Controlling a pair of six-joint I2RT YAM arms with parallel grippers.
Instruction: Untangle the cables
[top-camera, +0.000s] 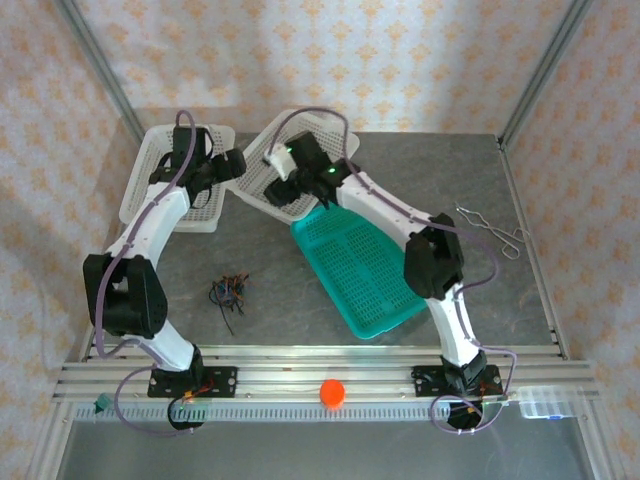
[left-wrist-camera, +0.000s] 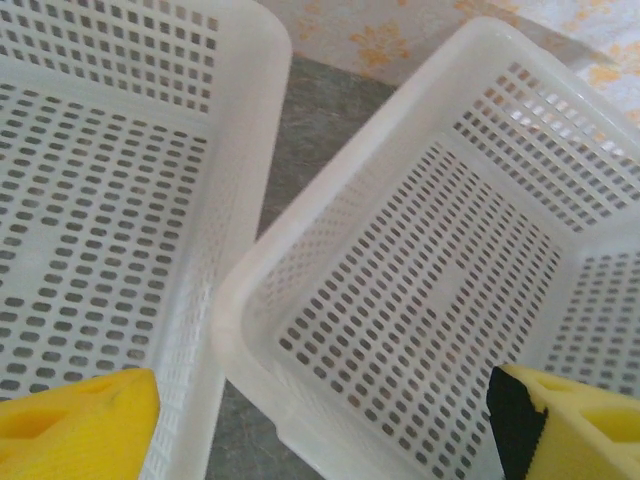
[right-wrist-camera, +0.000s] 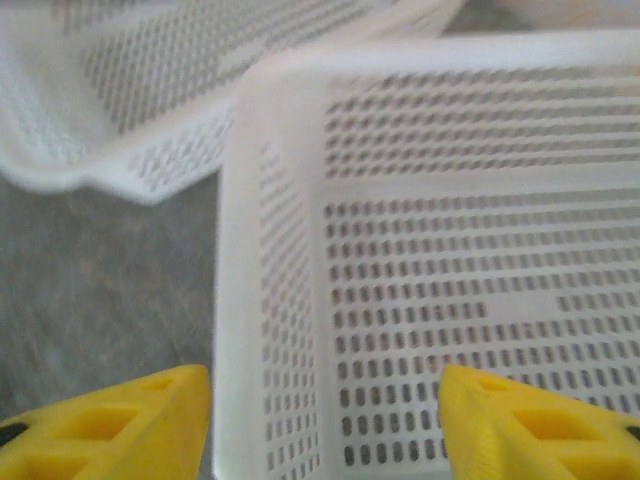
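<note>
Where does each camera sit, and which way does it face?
Top external: above and behind the arm bases, looking down on the table, the left arm and right arm, the cables, the teal basket, the left white basket and right white basket.
Left wrist: on the left arm, looking down past the open left gripper into both white baskets.
Right wrist: on the right arm, looking past the open right gripper at a white basket's corner.
Shared: both wrist views see the two white baskets.

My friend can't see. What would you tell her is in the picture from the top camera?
A small tangle of thin cables lies on the gray table near the left arm, while it and the right arm reach over two white baskets at the back. A teal basket sits mid-table, silver forceps to its right.
</note>
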